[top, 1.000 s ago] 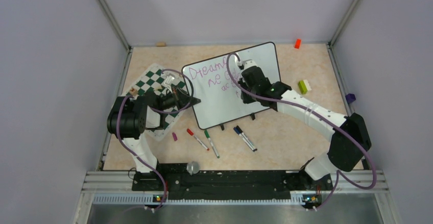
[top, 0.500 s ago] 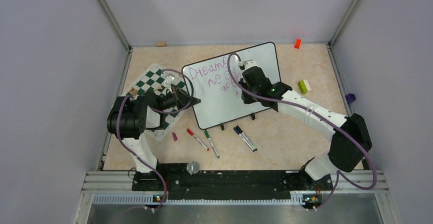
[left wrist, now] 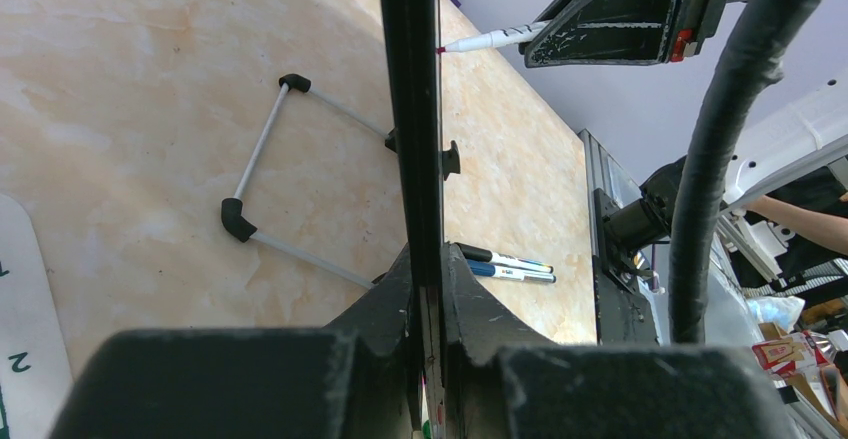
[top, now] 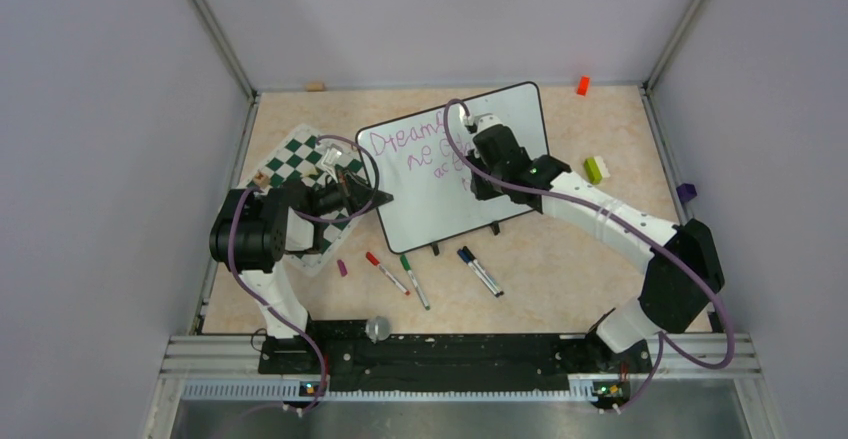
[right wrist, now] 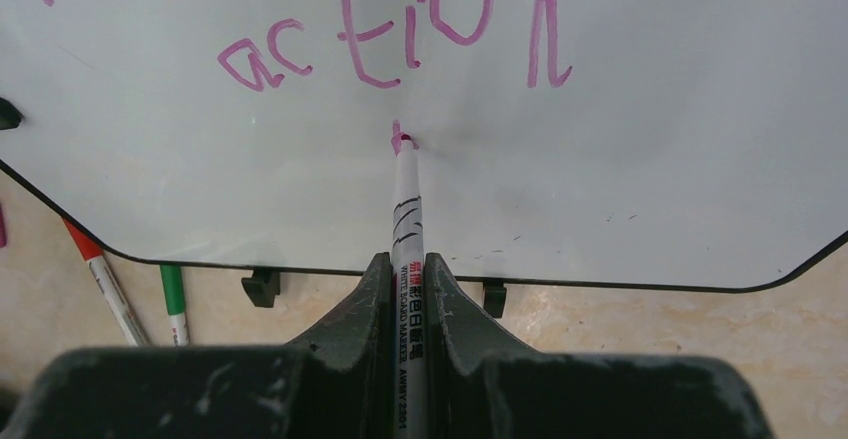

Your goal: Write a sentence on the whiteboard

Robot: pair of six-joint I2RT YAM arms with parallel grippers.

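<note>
Below sentence [right wrist: 352,39], marker [right wrist: 405,194] in right gripper [right wrist: 406,259], tip seemingly touching whiteboard [right wrist: 650,159]

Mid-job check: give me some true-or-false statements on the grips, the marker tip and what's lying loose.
1. The right gripper holds a marker. True.
2. Its tip is lifted off the whiteboard. False: it touches the board, just below the sentence.
3. The left gripper is open and free. False: it is shut on the whiteboard's edge.
4. A green marker lies on the table. True.
</note>
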